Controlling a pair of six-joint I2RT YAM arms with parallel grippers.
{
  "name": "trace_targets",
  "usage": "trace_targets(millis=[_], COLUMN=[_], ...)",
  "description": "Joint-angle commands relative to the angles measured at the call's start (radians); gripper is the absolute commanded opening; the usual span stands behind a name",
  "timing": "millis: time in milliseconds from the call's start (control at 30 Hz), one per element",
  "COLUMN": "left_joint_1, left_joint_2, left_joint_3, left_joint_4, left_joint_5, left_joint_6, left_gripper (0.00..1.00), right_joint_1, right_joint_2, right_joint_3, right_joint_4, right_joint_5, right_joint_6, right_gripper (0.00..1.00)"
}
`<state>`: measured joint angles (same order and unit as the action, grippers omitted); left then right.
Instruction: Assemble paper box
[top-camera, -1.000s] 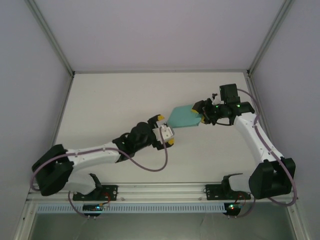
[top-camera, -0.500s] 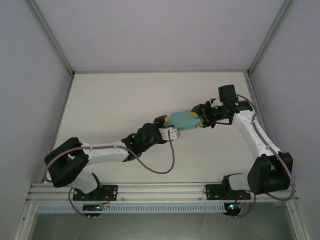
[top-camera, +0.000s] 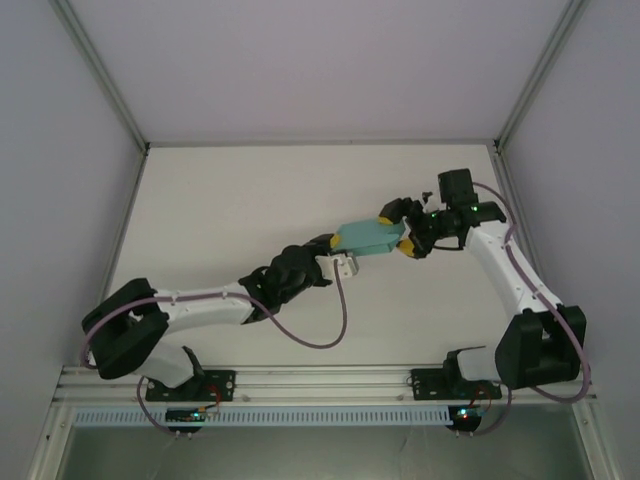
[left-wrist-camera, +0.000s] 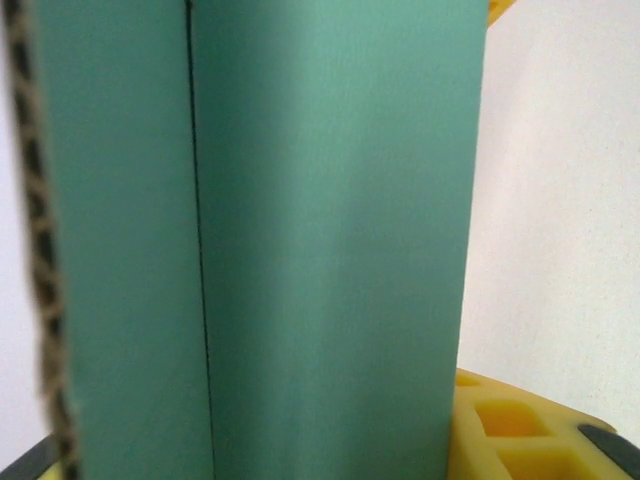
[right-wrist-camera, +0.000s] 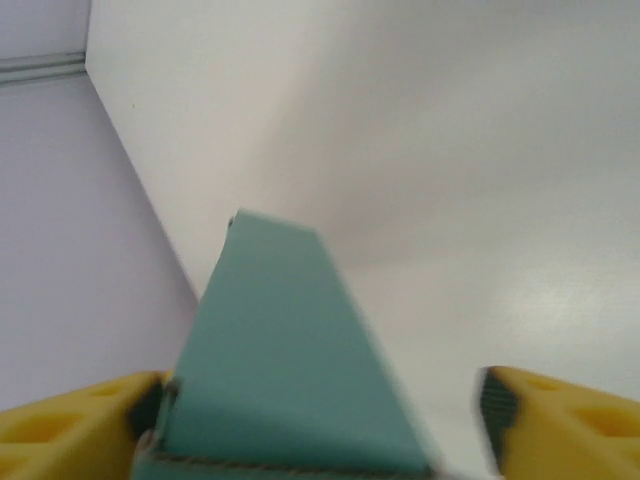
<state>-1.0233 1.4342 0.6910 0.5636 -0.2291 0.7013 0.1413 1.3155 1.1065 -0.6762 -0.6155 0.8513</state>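
The teal paper box (top-camera: 366, 236) hangs above the middle of the table as a folded, flattish piece between both grippers. My left gripper (top-camera: 337, 251) is shut on its left end. In the left wrist view the box (left-wrist-camera: 330, 250) spans the space between the jaws, with a yellow finger (left-wrist-camera: 520, 430) pressed against its right side. My right gripper (top-camera: 397, 234) stands open around the box's right end. In the right wrist view the box (right-wrist-camera: 280, 370) rests by the left finger (right-wrist-camera: 70, 425), and a wide gap separates it from the right finger (right-wrist-camera: 560, 420).
The white table (top-camera: 220, 220) is bounded by a metal frame rail (top-camera: 320, 143) at the back and grey walls on both sides. The left arm's cable (top-camera: 320, 340) loops over the near table area.
My right gripper has opened and let go of the box's right end. The left arm has carried the box slightly up and right, now holding it alone.
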Motion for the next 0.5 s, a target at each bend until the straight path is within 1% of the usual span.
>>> trace_targets(millis=[0,67,100,133,167,200,233,267,300,367,400,433,467], left_joint_1=[0.0,0.004,0.014,0.036,0.063,0.091,0.129,0.16,0.183,0.216,0.222,0.227,0.23], left_joint_2=[-0.074,-0.106,-0.121,-0.135,-0.144,-0.151,-0.156,-0.158,-0.159,-0.141,-0.126,-0.104,-0.082], left_joint_3=[0.024,0.054,0.075,0.105,0.134,0.159,0.189,0.213,0.233,0.289,0.312,0.33,0.337], left_joint_4=[-0.102,-0.252,-0.346,-0.453,-0.549,-0.622,-0.717,-0.799,-0.861,-1.046,-1.13,-1.21,-1.24], left_joint_5=[0.023,0.045,0.077,0.128,0.188,0.236,0.316,0.376,0.406,0.48,0.507,0.534,0.528], left_joint_6=[-0.056,-0.091,-0.108,-0.146,-0.183,-0.223,-0.246,-0.258,-0.271,-0.244,-0.224,-0.197,-0.192], left_gripper=[0.38,0.39,0.37,0.36,0.33,0.32,0.32,0.33,0.32,0.36,0.36,0.36,0.34], right_joint_1=[-0.007,-0.008,-0.008,-0.008,-0.008,-0.006,0.002,0.008,0.012,0.015,0.015,0.015,0.014], right_joint_2=[-0.092,-0.137,-0.153,-0.17,-0.181,-0.188,-0.196,-0.202,-0.212,-0.237,-0.253,-0.269,-0.283], right_joint_3=[-0.037,-0.061,-0.07,-0.072,-0.069,-0.065,-0.065,-0.065,-0.075,-0.11,-0.136,-0.17,-0.201], right_joint_4=[0.198,0.284,0.321,0.341,0.357,0.368,0.37,0.371,0.38,0.415,0.442,0.481,0.518], right_joint_5=[0.246,0.325,0.331,0.345,0.354,0.366,0.369,0.344,0.326,0.236,0.217,0.163,0.102], right_joint_6=[-0.113,-0.194,-0.268,-0.335,-0.412,-0.502,-0.577,-0.644,-0.697,-0.792,-0.827,-0.834,-0.849], right_gripper=[0.99,0.99,0.99,0.99,0.99,0.99,0.99,0.99,0.99,0.99,0.99,0.99,0.99])
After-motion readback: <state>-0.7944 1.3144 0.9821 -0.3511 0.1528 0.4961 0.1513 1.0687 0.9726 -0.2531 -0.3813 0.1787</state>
